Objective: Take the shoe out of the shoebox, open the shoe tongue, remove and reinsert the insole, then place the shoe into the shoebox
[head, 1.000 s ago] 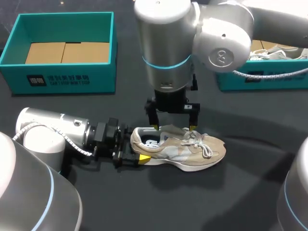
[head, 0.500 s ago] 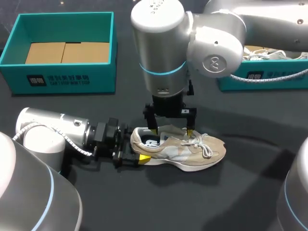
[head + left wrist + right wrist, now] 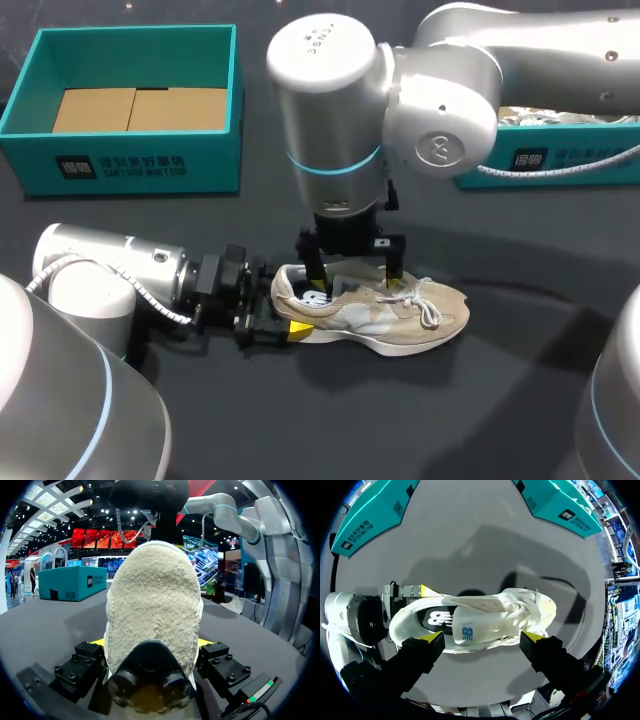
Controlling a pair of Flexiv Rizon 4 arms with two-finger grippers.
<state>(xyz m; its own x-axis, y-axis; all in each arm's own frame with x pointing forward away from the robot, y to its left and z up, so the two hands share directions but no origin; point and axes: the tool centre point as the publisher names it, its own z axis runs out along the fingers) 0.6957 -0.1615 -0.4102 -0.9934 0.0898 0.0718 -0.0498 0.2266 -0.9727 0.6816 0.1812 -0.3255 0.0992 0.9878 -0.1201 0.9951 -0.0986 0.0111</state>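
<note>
A dark grey table fills the scene. At its left rear stands an open teal cardboard shoebox with brown card lying flat inside. In the middle sits a beige suede sneaker with white laces, upright on its sole, heel to the left and toe to the right, well apart from both boxes. At the right rear is a second teal box.

The silver left arm lies low and level over the table, and the left gripper is clamped on the sneaker's heel, one yellow tip on each side of it. The silver right arm comes in from the right, crosses past the middle and points straight down. The right gripper hangs over the sneaker with its fingers spread wide, one above the heel opening and the other by the laces.

The right arm covers much of the second box, whose pale contents are hard to make out. Whether the right fingertips touch the sneaker cannot be told. A dark insole shows through the opening in the right wrist view.
</note>
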